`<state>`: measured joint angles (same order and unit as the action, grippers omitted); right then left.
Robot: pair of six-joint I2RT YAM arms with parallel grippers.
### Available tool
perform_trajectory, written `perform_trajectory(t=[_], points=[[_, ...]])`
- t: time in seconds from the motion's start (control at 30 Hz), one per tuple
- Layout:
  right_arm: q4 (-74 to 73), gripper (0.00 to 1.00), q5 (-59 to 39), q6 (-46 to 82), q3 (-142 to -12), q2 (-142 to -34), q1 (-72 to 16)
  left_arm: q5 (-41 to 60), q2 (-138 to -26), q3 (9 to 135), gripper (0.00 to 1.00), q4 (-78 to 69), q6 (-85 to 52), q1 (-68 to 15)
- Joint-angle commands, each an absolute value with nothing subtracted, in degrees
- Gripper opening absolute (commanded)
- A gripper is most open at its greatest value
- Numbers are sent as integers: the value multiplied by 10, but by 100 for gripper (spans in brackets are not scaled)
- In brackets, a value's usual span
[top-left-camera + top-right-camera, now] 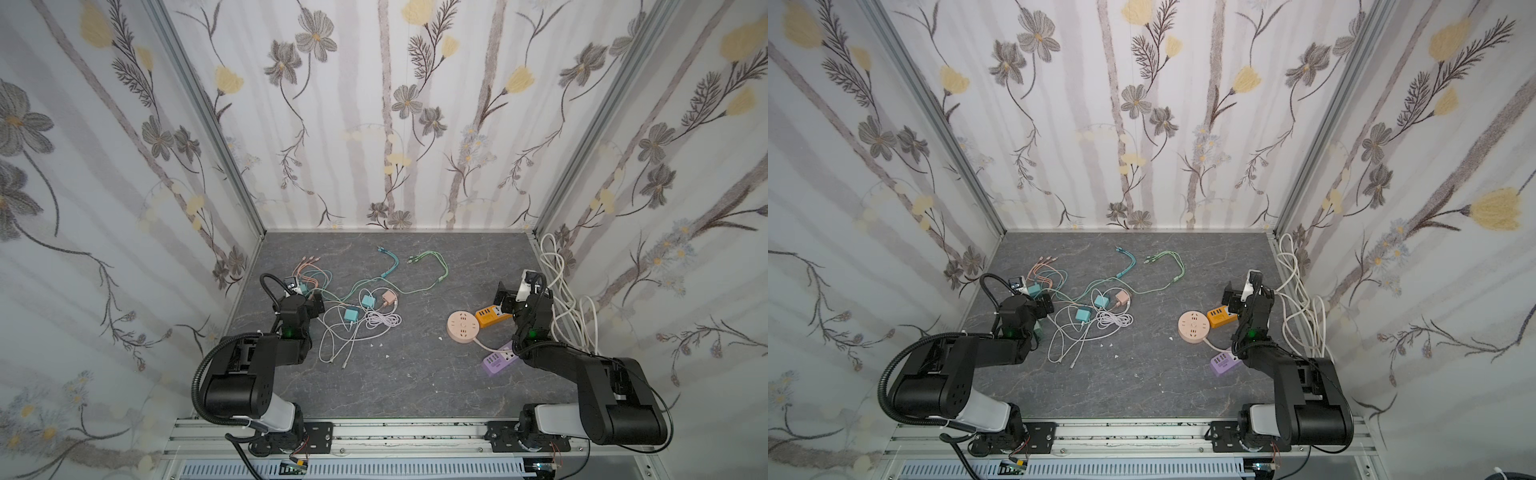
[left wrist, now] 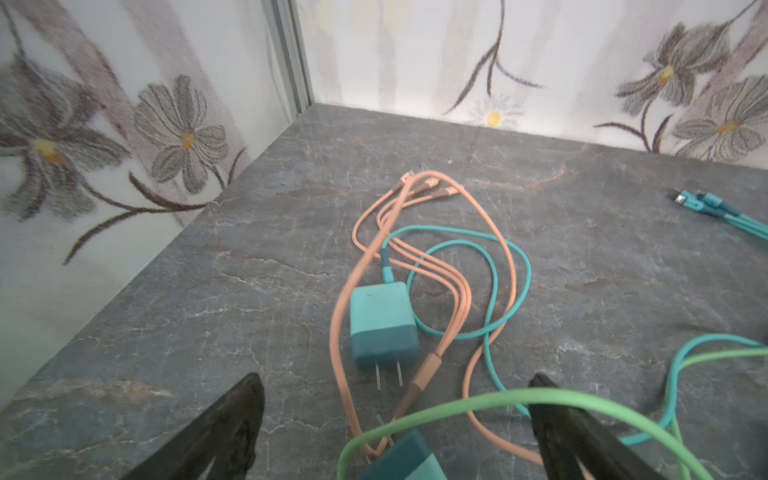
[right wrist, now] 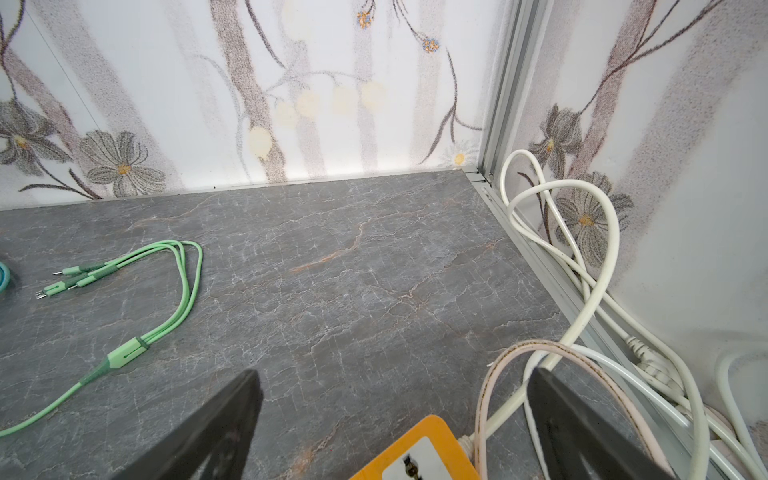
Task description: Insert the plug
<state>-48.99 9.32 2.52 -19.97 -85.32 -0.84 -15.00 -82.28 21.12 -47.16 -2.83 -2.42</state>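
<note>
Left tool spread wide, gripping nothing, a green cable crossing between its fingers; a teal plug lies flat on the tabletop just ahead, prongs toward it. Right tool gaping too, empty, at the orange power strip, white cords beside it.

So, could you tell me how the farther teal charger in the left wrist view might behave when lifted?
The teal charger looks a compact rigid block, so probably light and stiff. Its teal cable loops among the peach cable, so it may drag that along.
</note>
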Motion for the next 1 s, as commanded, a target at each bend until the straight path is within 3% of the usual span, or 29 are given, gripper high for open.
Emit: perform_trajectory(t=[0.0, 0.17, 0.27, 0.47, 0.7, 0.97], points=[[-502, 99, 92, 17, -192, -812, -10, -242, -739, 233, 100, -351, -77, -25], [-239, 99, 107, 93, -247, -659, -9, -408, -570, 322, 100, -3, -256, -37], [-81, 99, 39, 147, -305, -613, -10, -406, -506, 380, 100, 168, -356, -51], [-3, 99, -104, 245, -319, -591, -12, -388, -439, 457, 100, 343, -437, -123], [133, 99, -152, 313, -366, -639, -58, -279, -550, 548, 100, 496, -522, -205], [183, 99, -113, 354, -357, -655, -76, -219, -713, 595, 100, 466, -551, -342]])
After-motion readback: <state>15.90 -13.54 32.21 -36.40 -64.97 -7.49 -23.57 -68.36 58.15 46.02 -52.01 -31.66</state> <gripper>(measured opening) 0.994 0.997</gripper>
